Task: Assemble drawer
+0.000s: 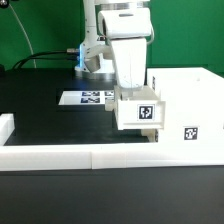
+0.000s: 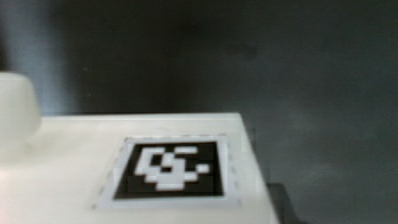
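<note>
Hanging low over the desk (image 1: 40, 105), the gripper (image 1: 133, 88) sits right on top of a small tray (image 1: 139, 110), tag facing out. It's actually clamped. The shell (image 1: 190, 100) is just beside it, and the marker board (image 1: 88, 98) lies behind.

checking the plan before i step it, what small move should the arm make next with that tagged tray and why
Probably a slow push toward the exterior view's right, into the large shell. The gripper sits over the small tagged tray, which is right beside the shell's near edge, not clearly inside it. The wrist view shows the tray's tag, and the gripper is shut on it.
</note>
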`<control>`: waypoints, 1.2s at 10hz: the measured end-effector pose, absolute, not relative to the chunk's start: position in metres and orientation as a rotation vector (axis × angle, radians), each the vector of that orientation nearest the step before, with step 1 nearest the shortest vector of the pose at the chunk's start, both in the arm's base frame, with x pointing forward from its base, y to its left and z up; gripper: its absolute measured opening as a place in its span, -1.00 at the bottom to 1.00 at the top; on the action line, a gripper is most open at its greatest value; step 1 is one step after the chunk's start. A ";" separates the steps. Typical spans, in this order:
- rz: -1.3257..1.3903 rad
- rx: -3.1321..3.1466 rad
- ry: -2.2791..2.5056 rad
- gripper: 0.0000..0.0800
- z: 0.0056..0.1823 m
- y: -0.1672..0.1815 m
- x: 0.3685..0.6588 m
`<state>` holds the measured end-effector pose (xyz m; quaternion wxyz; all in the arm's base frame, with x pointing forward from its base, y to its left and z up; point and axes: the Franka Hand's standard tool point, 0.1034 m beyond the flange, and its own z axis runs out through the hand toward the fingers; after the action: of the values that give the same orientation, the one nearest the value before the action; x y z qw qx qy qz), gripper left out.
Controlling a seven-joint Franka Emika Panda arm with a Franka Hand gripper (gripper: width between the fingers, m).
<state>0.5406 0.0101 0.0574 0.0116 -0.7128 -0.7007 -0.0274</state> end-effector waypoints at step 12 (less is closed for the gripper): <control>-0.097 -2.194 -2.266 0.43 0.076 0.020 0.546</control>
<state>0.5465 0.0195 0.0762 -0.0071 -0.6953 -0.7180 -0.0306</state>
